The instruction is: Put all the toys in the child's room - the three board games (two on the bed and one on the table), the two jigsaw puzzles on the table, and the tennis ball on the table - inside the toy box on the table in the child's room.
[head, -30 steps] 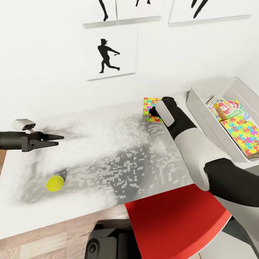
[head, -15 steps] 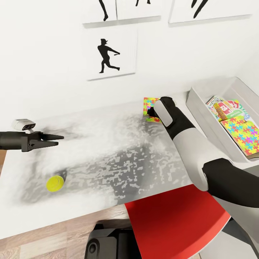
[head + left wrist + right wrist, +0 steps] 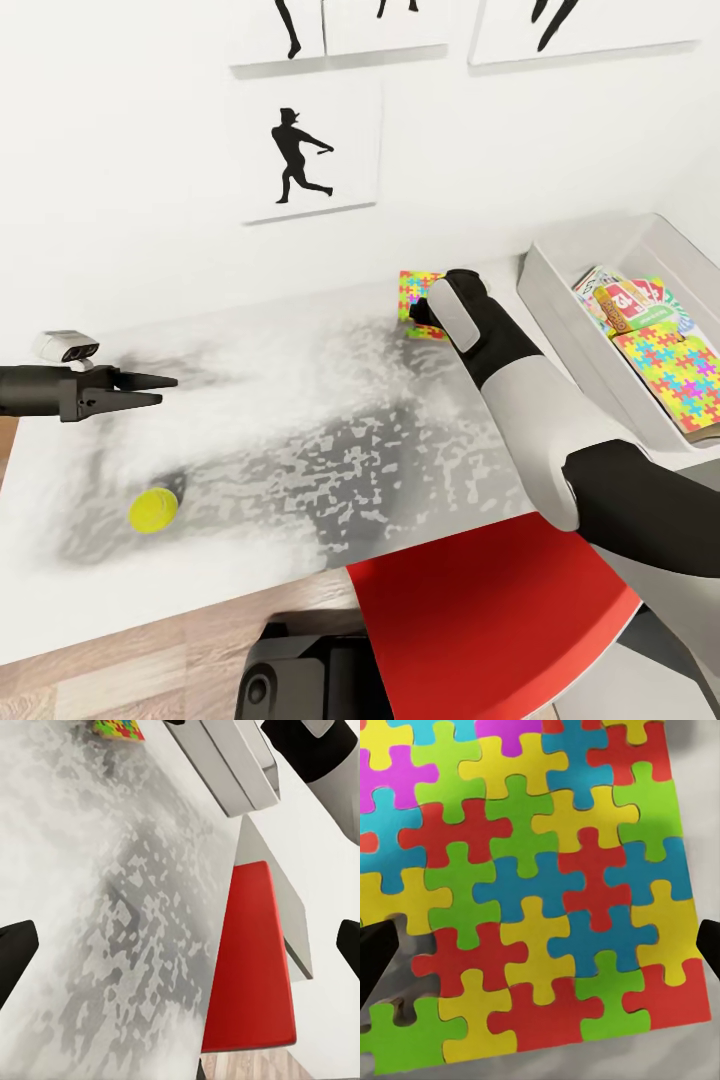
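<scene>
From the head camera we saw our right gripper (image 3: pixel 425 308) down on a jigsaw puzzle (image 3: pixel 415 297) at the back of the table (image 3: pixel 300 400), jaws hidden. The toy box (image 3: pixel 560 310) held another puzzle (image 3: pixel 678 378) and a board game (image 3: pixel 625 300). The tennis ball (image 3: pixel 152 509) sat near the left gripper (image 3: pixel 160 389), jaws wide open. Both wrist cameras showed jaws spread, the right one's over the puzzle (image 3: pixel 532 892).
</scene>
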Controlling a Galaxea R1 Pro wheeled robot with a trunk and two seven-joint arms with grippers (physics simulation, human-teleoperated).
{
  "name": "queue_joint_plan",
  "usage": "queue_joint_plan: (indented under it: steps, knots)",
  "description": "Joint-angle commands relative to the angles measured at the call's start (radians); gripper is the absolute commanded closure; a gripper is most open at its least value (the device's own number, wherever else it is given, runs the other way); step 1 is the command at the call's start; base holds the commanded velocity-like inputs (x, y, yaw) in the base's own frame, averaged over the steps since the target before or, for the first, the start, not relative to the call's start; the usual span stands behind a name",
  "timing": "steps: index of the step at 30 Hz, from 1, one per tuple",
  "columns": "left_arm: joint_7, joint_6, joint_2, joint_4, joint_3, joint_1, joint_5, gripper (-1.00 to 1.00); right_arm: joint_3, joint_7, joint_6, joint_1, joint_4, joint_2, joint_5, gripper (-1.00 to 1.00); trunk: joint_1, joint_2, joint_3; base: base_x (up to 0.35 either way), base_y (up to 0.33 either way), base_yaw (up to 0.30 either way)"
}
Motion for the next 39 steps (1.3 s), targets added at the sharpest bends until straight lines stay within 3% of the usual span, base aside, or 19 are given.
queue_joint_plan:
  steps: [1,39]
  knots:
    - [-0.004,0.011,0.001,0.000,0.000,-0.001,0.000,-1.00,0.005,-0.010,0.004,0.000,0.004,-0.001,-0.007,-1.00,0.001,-0.001,-0.001,0.000,0.000,0.000]
    - [-0.004,0.011,-0.001,0.000,0.000,-0.001,0.000,-1.00,0.005,-0.010,0.002,0.001,0.042,0.000,-0.002,-1.00,0.001,-0.001,-0.001,-0.019,-0.004,0.000]
